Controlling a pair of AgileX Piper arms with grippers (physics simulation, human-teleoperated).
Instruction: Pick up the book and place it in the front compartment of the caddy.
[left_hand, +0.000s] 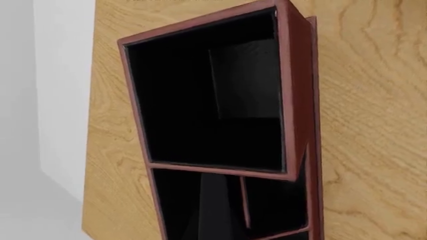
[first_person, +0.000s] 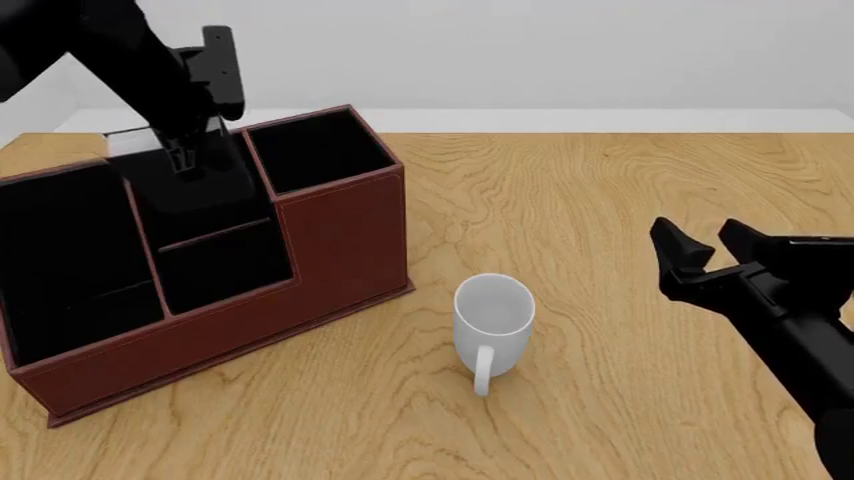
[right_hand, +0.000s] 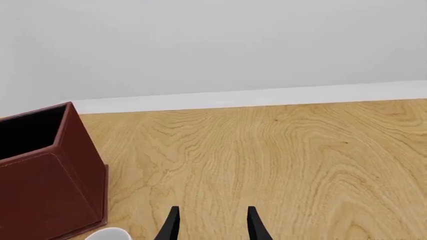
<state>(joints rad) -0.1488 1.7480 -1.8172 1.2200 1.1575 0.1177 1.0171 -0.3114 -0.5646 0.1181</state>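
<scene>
Where the front view looks down over the wooden table (first_person: 601, 200), with pale oak grain and a smooth surface, seen at left: the caddy (first_person: 340, 240), a big boxy organizer of reddish-brown walls, matte like leather or stained wood, with thin edges, a stepped front wall and deep black insides. Divided into several square, open-topped compartments, the tallest at the far right corner.

Inside a middle compartment, directly under the left gripper (first_person: 187, 160), visible as a flat rectangular slab a little paler than the lining: apparently the book (first_person: 200, 195). Hard to separate from the black walls; cannot say surely how far to the front this compartment is. In the left wrist view, the dark grey rectangle (left_hand: 247, 80) deep in the large compartment of the caddy (left_hand: 297, 100) is only its bare inside. Black fingers shown together at the bottom of that view, so the left claw is not spread; too dark against the caddy in the front view to tell.

On the right, well apart from the caddy: the right gripper (first_person: 697, 232), black and angular, hovering over bare table with fingers spread wide and holding nothing. Confirmed in the right wrist view (right_hand: 213, 212), with a clear gap between the two pointed tips.

Between caddy and right arm: a white mug (first_person: 494, 310), glossy and round, upright, handle toward the camera. Near the caddy's front corner but not touching.
</scene>
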